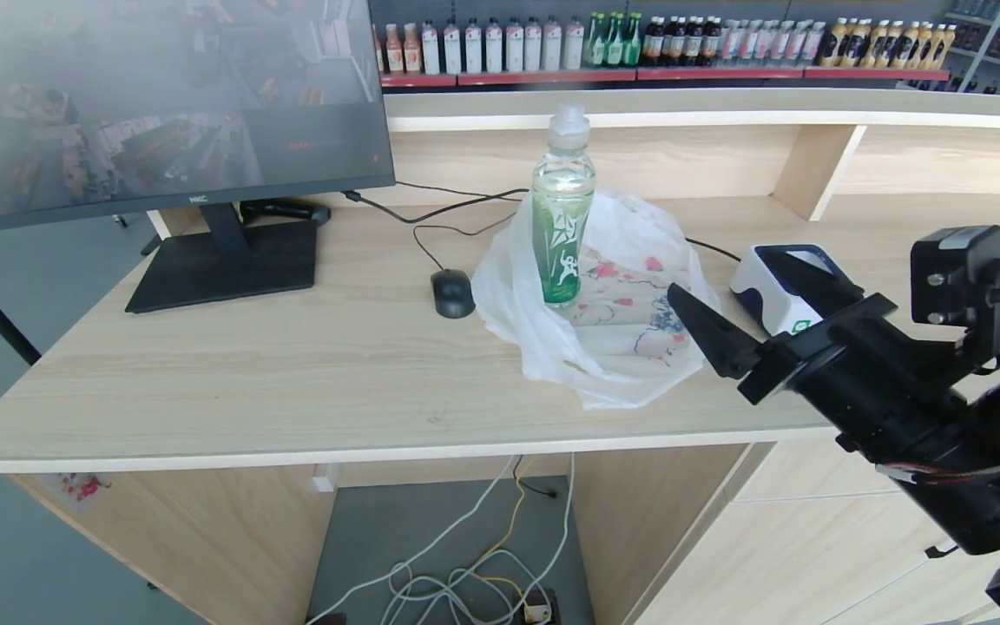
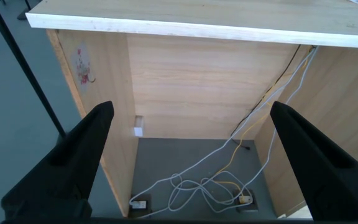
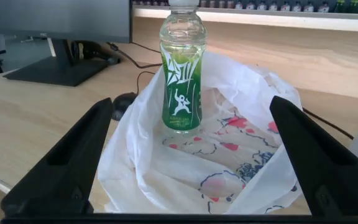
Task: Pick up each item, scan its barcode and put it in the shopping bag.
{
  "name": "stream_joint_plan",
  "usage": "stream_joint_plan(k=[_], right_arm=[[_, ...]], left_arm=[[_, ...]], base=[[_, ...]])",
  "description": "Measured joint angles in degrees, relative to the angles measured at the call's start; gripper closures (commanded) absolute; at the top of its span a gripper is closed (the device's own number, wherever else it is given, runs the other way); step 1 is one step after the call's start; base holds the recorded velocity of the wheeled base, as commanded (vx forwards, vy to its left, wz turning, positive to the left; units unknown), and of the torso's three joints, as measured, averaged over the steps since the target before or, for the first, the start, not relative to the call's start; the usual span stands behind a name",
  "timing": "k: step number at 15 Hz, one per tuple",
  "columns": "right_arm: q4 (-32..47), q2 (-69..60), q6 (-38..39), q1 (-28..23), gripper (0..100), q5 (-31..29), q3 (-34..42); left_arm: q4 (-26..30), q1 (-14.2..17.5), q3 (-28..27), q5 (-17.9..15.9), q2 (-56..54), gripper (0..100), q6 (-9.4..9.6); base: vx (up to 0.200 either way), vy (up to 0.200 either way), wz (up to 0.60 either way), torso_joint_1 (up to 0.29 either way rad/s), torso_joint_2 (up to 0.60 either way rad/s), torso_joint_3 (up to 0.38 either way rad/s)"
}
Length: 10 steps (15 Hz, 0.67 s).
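On the counter, head view: green-label bottle (image 1: pixel 562 226) stands upright on the crumpled white shopping bag (image 1: pixel 630 347); can't tell if it's actually inside it or just on top. The scanner (image 1: pixel 773 291) sits just right of the bag
Grab tip, head view: my guess is the bottle is the next pick. I'd come in level and close on the labelled middle, not the cap, so it doesn't tip and no plastic gets pinched. From there it's a short swing to the scanner
Right arm, head view: right gripper (image 1: pixel 717 271) hovers just right of the bag, fingers spread wide with nothing in them, pointed at the bottle
Left arm, left wrist view: left gripper (image 2: pixel 191 109) hangs low in front of the counter edge (image 2: pixel 166 25), jaws apart and empty, facing the cables (image 2: pixel 210 180) underneath
Bottle, right wrist view: bottle (image 3: pixel 181 74) sits dead centre between the parted fingers but well clear of them, with bag (image 3: pixel 241 162) folds bunched around its base, so I'd lift straight up before turning
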Motion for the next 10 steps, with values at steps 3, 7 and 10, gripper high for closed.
stream_joint_plan(k=[3,7,10], right_arm=[[0.1,-0.1,0.8,-0.5,0,0.0,-0.1],[0.0,1.0,0.8,-0.5,0,0.0,-0.4],[0.1,1.9,0.8,-0.5,0,0.0,0.2]], left_arm=[[0.0,0.0,0.0,0.0,0.0,0,0.06],[0.0,0.0,0.0,0.0,0.0,0,-0.09],[-0.1,0.0,0.0,0.0,0.0,0,-0.16]], base=[[0.000,0.000,0.00,0.000,0.00,0.000],[0.000,-0.150,0.00,-0.010,-0.01,0.008],[0.000,-0.200,0.00,-0.001,0.00,0.005]])
